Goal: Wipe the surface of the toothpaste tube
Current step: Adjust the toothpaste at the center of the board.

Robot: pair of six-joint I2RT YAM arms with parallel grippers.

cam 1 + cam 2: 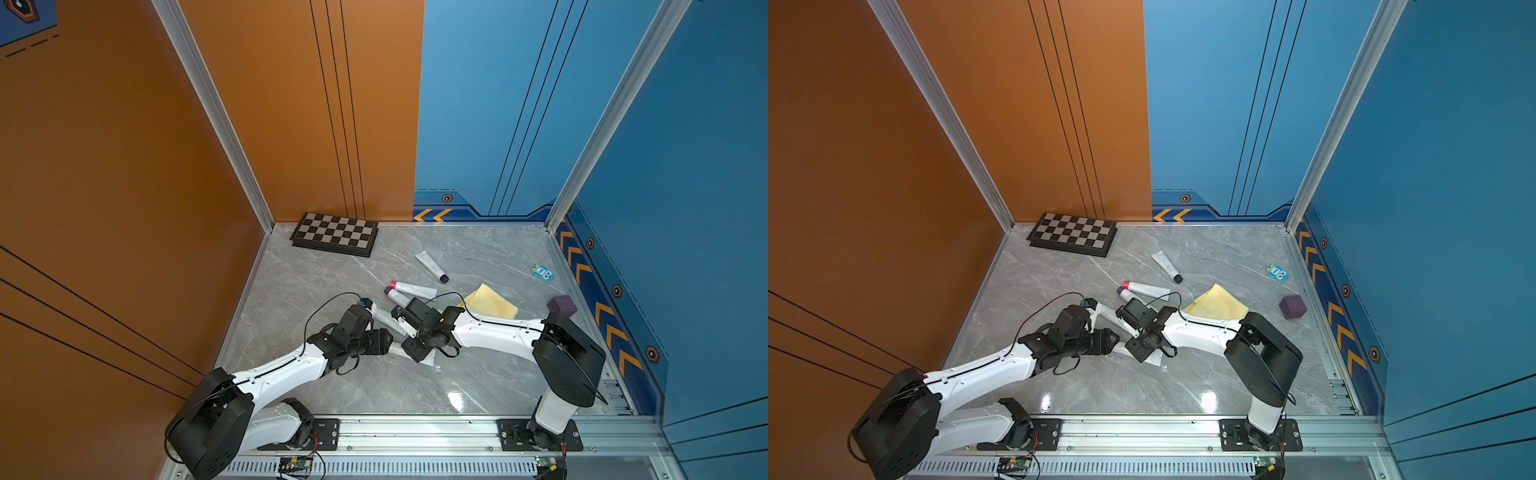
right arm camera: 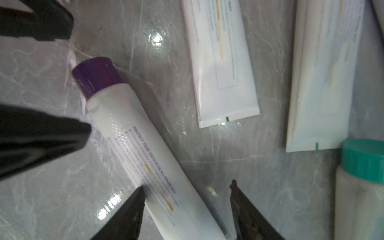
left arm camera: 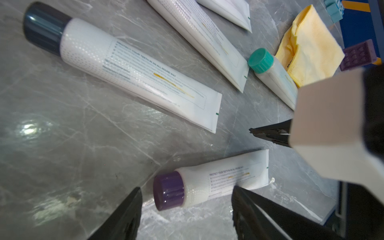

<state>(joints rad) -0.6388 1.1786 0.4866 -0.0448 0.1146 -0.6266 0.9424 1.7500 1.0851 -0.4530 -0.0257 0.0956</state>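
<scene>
A white toothpaste tube with a purple cap (image 3: 207,184) (image 2: 145,153) lies flat on the grey marble table, a yellow streak (image 2: 159,189) on its printed side. My left gripper (image 3: 186,189) (image 1: 388,343) is open astride the cap end, its fingers clear of it. From the opposite side, my right gripper (image 2: 188,185) (image 1: 413,353) is open astride the tube's body. In both top views the grippers cover this tube except its white tail (image 1: 428,358) (image 1: 1154,358). A folded yellow cloth (image 1: 492,301) (image 3: 307,47) lies loose behind the right arm.
Other tubes lie close by: dark-capped (image 3: 124,72), teal-capped (image 3: 270,70), black-capped (image 1: 432,266), red-capped (image 1: 411,288). A chessboard (image 1: 334,235) sits at the back left. A purple cube (image 1: 562,305) and a blue toy (image 1: 542,273) lie near the right wall.
</scene>
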